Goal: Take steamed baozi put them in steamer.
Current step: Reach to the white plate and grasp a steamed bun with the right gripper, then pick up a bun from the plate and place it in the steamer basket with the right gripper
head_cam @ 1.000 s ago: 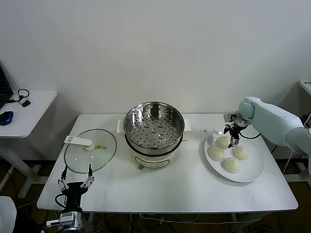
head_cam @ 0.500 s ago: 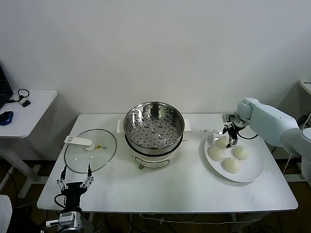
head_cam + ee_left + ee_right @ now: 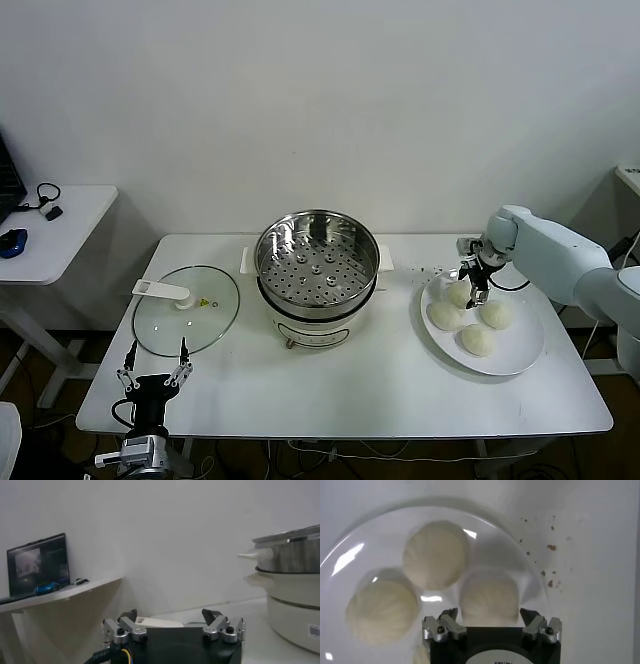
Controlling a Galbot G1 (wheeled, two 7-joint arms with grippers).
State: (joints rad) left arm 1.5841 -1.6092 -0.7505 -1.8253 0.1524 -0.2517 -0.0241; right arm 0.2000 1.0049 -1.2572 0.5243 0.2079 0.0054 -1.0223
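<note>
Left gripper parked, fingers spread, at the table's near edge. Shiny round steel steamer stands mid-table. Right gripper straddles, jaws apart, one off-white steamed baozi (partly hidden) on the round white plate.

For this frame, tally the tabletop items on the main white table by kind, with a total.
Steamed baozi: 4, all on the plate
Plate: 1
Steamer: 1, tray empty
Glass lid: 1
Total: 7
</note>
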